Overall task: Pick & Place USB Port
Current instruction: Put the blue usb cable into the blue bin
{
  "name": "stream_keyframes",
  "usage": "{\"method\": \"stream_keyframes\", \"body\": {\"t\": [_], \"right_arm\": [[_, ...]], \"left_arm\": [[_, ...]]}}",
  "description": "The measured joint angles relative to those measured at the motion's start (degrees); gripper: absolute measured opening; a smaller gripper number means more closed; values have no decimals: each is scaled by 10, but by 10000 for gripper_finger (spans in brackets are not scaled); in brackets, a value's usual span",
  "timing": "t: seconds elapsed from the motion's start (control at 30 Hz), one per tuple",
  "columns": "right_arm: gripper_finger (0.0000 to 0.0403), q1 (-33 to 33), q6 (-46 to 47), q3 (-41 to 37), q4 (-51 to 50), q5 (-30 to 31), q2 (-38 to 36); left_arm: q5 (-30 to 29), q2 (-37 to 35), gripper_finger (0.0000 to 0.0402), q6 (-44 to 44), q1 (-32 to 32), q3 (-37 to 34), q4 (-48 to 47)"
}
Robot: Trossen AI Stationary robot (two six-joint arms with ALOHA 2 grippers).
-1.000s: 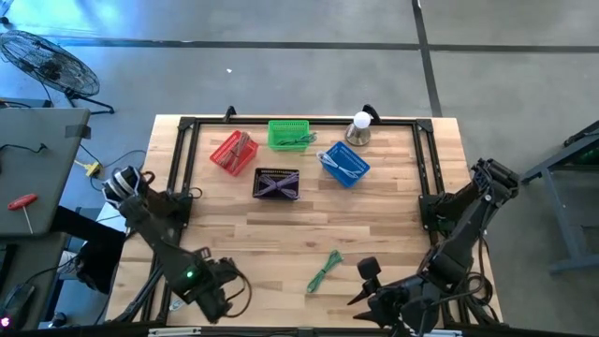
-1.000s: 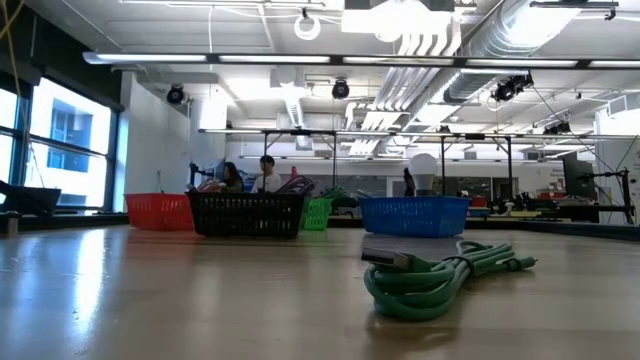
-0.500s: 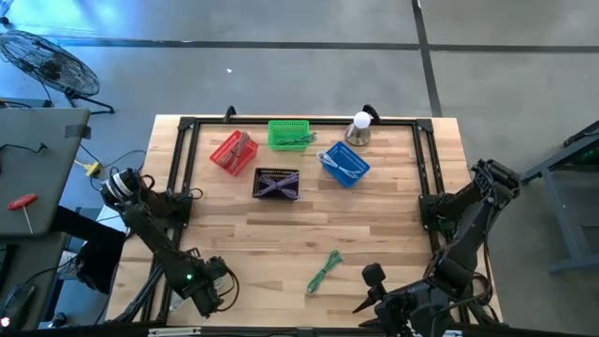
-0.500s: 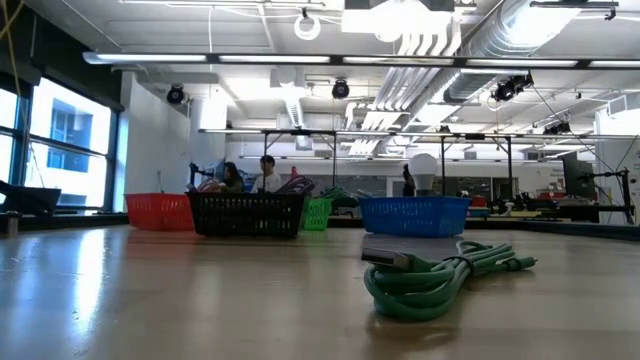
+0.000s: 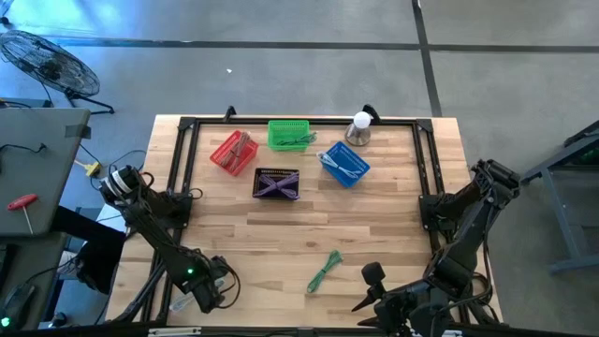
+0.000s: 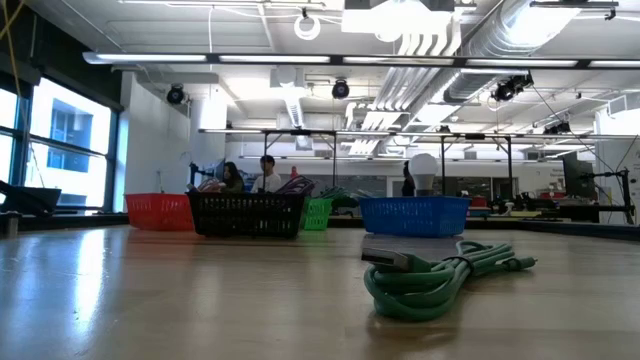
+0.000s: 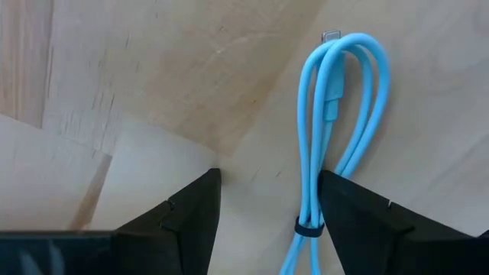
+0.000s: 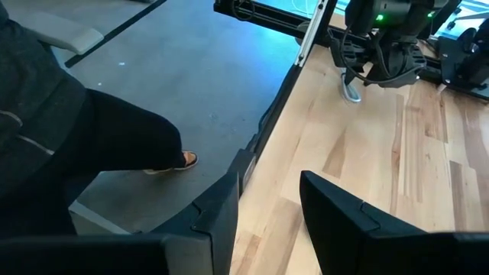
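Grasp step: left gripper, fingers spread, over blue cable at worktop near corner, next closing needed; right gripper waiting, fingers apart, near edge.

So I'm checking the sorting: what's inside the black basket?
The black basket holds purple cables, seen in the high view. How many, and anything beneath them, cannot be made out. In the low view its wall hides most of the contents.
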Motion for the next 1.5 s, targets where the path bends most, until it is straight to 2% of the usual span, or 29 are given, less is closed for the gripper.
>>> {"method": "stream_keyframes", "body": {"t": [0.13,0.2,0.3,0.4,0.43,0.6,0.77,0.87,0.93,1.13,1.27,1.37,1.5], "right_arm": [[133,0,2,0,0,0,0],[133,0,3,0,0,0,0],[133,0,4,0,0,0,0],[133,0,5,0,0,0,0],[133,0,5,0,0,0,0],[133,0,5,0,0,0,0],[133,0,3,0,0,3,0],[133,0,-2,0,0,6,0],[133,0,-3,0,2,10,0],[133,3,-33,0,41,11,0],[133,9,-72,0,69,9,0],[133,15,-105,0,86,13,0],[133,25,-149,0,102,29,0]], "left_arm": [[-6,0,207,0,0,0,0],[-7,1,191,-4,0,0,-2],[-7,1,132,-6,0,-1,-4],[-4,1,35,0,0,-1,2],[-3,1,19,4,0,0,5],[-15,2,6,14,0,11,1],[-47,5,2,77,12,71,-41],[-91,5,2,115,27,125,-110],[-142,5,2,148,37,165,-152],[-391,4,1,282,76,287,-252],[-521,3,1,411,125,352,-253],[-536,2,0,539,177,386,-218],[-480,2,0,700,267,410,-155]]}}
